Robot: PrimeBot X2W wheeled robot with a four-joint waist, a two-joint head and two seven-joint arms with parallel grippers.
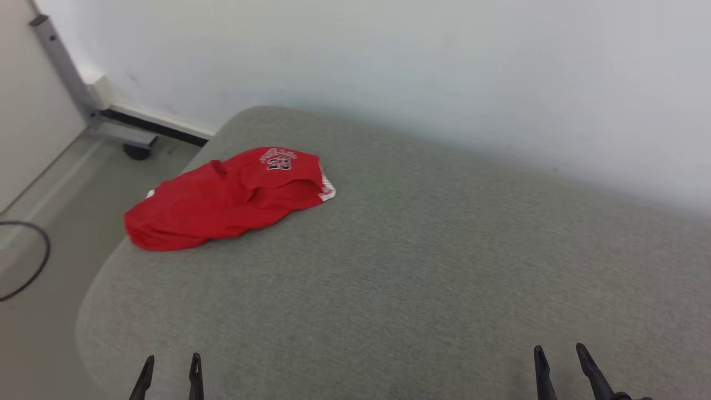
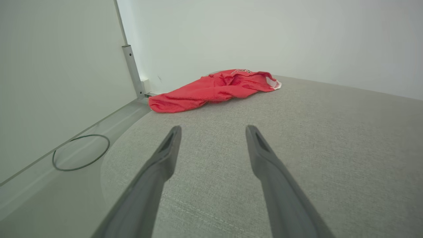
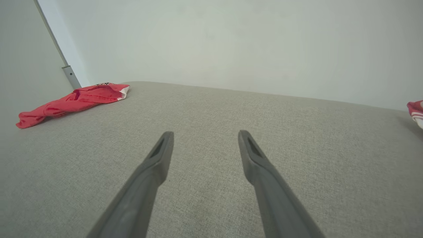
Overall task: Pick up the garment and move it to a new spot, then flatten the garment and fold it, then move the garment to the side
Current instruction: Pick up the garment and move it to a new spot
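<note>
The garment (image 1: 228, 197) is a red jersey with white trim and a printed number, lying crumpled near the far left corner of the grey cushioned surface (image 1: 422, 261). The left wrist view shows the garment (image 2: 214, 89) well ahead of the fingers, and the right wrist view shows the garment (image 3: 71, 102) far off to the left. My left gripper (image 1: 171, 364) stands open at the near left edge, empty, its fingers (image 2: 165, 152) spread. My right gripper (image 1: 560, 355) stands open at the near right, empty, with fingers (image 3: 160, 155) apart over bare fabric.
A white wall (image 1: 444, 66) runs behind the surface. To the left, a grey metal frame leg (image 1: 66, 72) with a caster stands on the floor, and a dark cable (image 1: 33, 261) loops there. Another red and white cloth (image 3: 416, 112) peeks in at the right wrist view's right edge.
</note>
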